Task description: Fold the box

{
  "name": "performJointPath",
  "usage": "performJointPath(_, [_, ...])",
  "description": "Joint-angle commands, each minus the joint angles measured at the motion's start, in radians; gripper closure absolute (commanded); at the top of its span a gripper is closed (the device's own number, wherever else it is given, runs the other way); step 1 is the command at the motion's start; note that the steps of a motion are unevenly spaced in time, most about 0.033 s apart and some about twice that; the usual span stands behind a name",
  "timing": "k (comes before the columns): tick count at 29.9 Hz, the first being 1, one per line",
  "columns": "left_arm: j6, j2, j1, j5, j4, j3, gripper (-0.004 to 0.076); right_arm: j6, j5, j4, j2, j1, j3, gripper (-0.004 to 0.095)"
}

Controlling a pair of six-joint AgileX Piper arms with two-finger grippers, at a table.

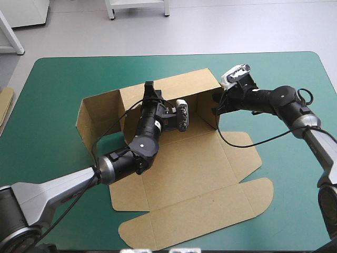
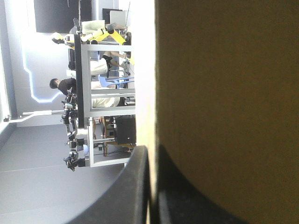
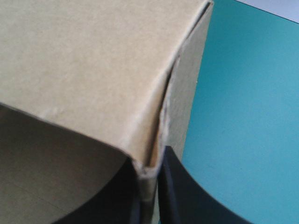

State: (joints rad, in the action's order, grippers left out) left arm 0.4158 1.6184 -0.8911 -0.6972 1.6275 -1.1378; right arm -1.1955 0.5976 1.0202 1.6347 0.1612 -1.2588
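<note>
The teal-green desk (image 1: 63, 79) carries the brown box (image 1: 200, 174) about its middle. The rear and side walls stand raised, and the lid and flaps lie flat toward the near edge. The left gripper (image 1: 149, 87) pinches the top edge of the rear wall, its black fingers all but pressed together on the board. The right gripper (image 1: 217, 104) likewise pinches the wall at the box's far right corner. A strip of spare board (image 1: 5, 103) shows at the desk's left edge.
</note>
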Motion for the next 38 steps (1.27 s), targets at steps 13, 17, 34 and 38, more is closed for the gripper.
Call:
performJointPath(13, [0.012,-0.086,-0.075,0.111,-0.091,-0.037,0.0527,0.024,0.075,0.014,-0.047,0.012,-0.033,0.0925])
performJointPath(17, [0.012,-0.137,-0.111,0.219,-0.209,-0.037,0.0436,0.036,0.070,0.012,-0.047,0.012,-0.033,0.0925])
performJointPath(34, [0.099,-0.282,0.109,0.272,-0.353,-0.200,0.0440,0.116,0.043,-0.063,-0.047,0.012,-0.033,0.0925])
performJointPath(38, [0.101,-0.283,0.303,0.273,-0.422,-0.256,0.0440,0.160,0.044,-0.093,-0.047,0.012,-0.033,0.0925])
